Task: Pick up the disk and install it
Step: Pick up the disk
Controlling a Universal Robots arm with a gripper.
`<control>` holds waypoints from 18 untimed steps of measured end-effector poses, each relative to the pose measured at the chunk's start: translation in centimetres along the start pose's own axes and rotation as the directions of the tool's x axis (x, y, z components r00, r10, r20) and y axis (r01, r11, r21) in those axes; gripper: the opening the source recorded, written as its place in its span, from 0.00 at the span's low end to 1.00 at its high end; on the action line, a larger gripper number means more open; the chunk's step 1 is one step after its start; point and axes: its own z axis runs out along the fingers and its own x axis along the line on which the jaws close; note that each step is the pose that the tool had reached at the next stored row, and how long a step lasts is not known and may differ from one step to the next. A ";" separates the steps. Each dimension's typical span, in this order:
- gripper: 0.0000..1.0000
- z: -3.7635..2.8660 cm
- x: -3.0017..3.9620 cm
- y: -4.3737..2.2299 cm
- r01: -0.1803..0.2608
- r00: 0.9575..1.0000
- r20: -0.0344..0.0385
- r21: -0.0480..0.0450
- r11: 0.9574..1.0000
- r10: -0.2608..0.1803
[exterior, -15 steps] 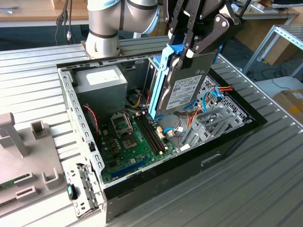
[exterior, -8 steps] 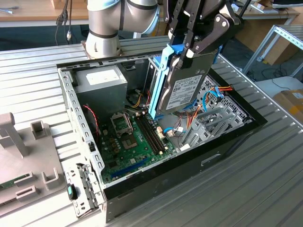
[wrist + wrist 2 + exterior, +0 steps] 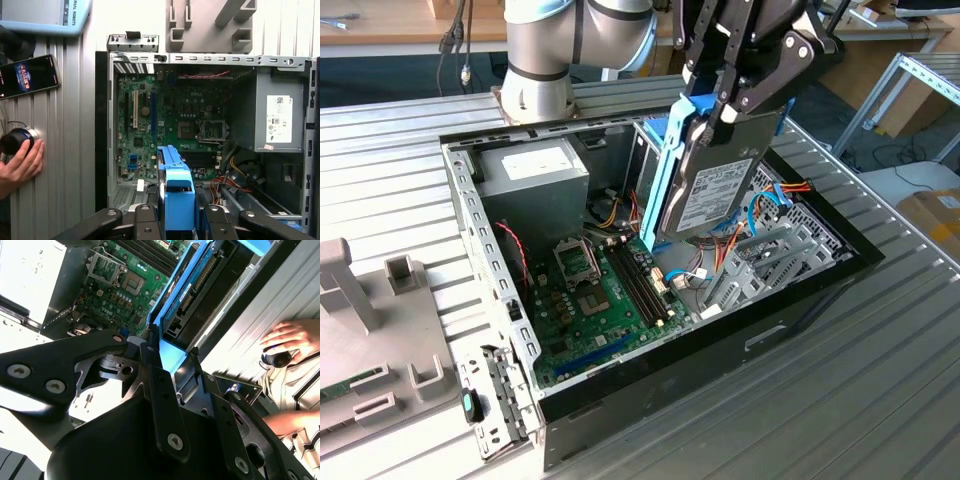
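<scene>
My gripper (image 3: 725,105) is shut on the disk (image 3: 720,185), a silver-grey drive with a white label and blue rails. It hangs on edge and tilted above the open computer case (image 3: 700,330), over the cables and drive bay at the exterior view's right. In the second wrist view the black fingers (image 3: 162,385) clamp the blue end of the disk (image 3: 200,295), which points down toward the motherboard. The first wrist view looks straight down along the disk's blue carrier (image 3: 177,190) from the gripper (image 3: 177,222).
Inside the case are the green motherboard (image 3: 590,300), the grey power supply (image 3: 535,175) and orange and blue cables (image 3: 775,195). A grey fixture (image 3: 360,330) lies beside the case. A person's hand (image 3: 20,162) rests on a knob next to a phone (image 3: 27,75).
</scene>
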 end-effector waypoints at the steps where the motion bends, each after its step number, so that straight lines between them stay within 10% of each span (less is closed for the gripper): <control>1: 0.36 0.00 0.02 -0.11 0.000 1.000 0.000 0.000 1.000 0.000; 18: 0.36 0.00 0.08 -0.74 0.000 1.000 -0.003 0.000 1.000 0.000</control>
